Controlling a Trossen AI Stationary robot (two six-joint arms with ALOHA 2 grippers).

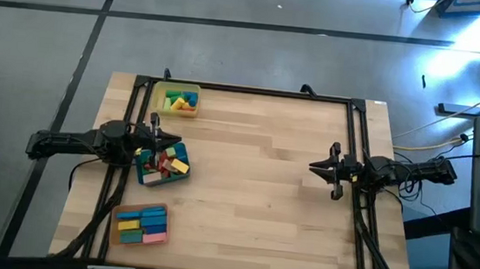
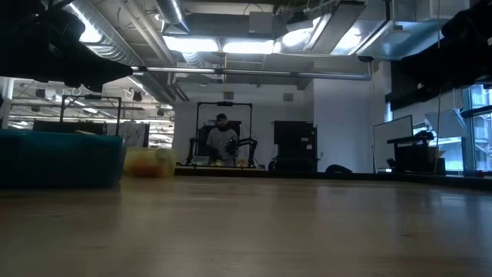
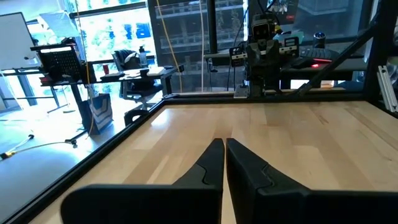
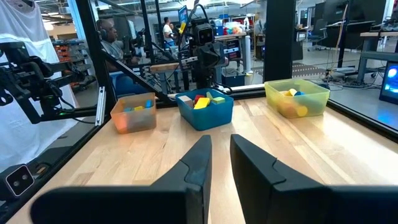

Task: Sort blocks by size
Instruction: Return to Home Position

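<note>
Left gripper [image 3: 224,148] up close: fingers pressed together, nothing between them, hanging at the left edge of the table [image 1: 260,206], right over the near rim of the blue tray [image 1: 184,151]. Right gripper [image 4: 221,144] sits over the right edge, fingers a sliver apart, empty. Blocks [image 1: 161,164] lie in three trays down the left side: a few in the yellow tray [image 1: 179,86], a jumbled heap in the blue, tidy rows in the orange tray [image 1: 141,208].

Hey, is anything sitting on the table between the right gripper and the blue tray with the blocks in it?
Nothing visible. Only bare table lies between the right gripper and the blue tray of blocks; the orange tray and yellow tray sit off to its sides.
</note>
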